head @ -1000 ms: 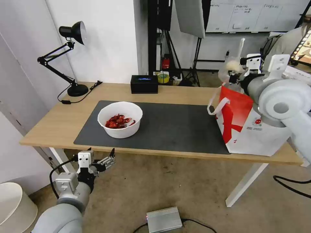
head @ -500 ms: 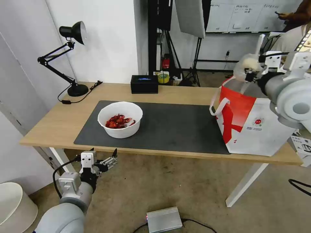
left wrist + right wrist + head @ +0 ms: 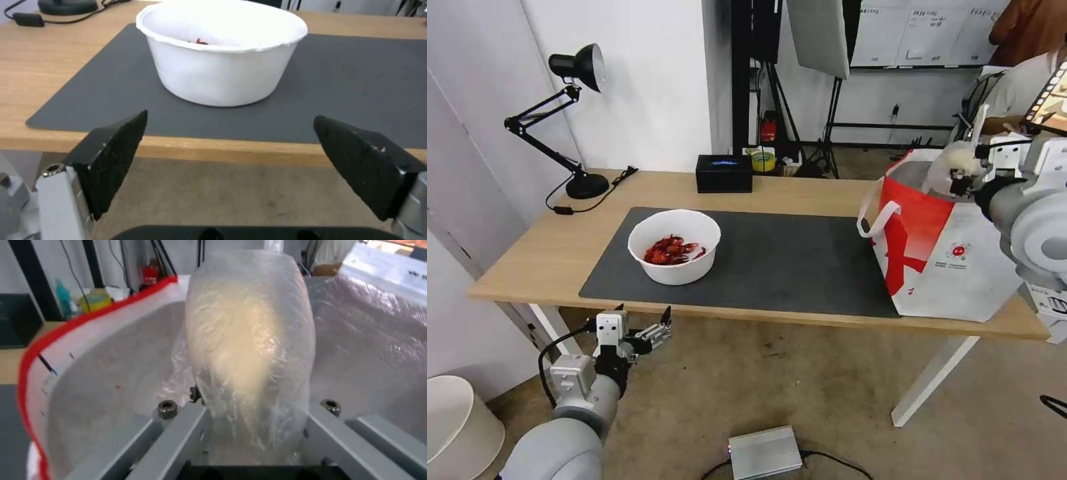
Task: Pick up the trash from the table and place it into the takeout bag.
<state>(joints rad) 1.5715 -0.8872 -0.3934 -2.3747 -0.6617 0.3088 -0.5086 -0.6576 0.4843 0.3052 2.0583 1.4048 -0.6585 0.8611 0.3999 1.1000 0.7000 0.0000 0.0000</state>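
Note:
A small clear bag with a whitish lump (image 3: 955, 164) hangs over the open top of the takeout bag (image 3: 940, 260), and my right gripper (image 3: 962, 179) is shut on it. In the right wrist view the clear bag (image 3: 249, 346) sits just above the silver foil lining (image 3: 106, 383), inside the red rim. The white bowl of red crayfish shells (image 3: 674, 245) stands on the dark grey mat (image 3: 787, 260) of the table (image 3: 554, 247). My left gripper (image 3: 650, 331) is open just in front of the table's front edge, facing the bowl (image 3: 222, 63) from a short distance.
A black desk lamp (image 3: 577, 120) and its cord occupy the table's back left. A black rectangular box (image 3: 724, 173) sits at the back edge. On the floor lie a grey metal box (image 3: 764, 452) and a white round object (image 3: 457, 427). Stands and equipment fill the room behind.
My right gripper has carried the clear bag to the right and downward, from above the takeout bag's left rim to over its opening. The left gripper has edged slightly right.

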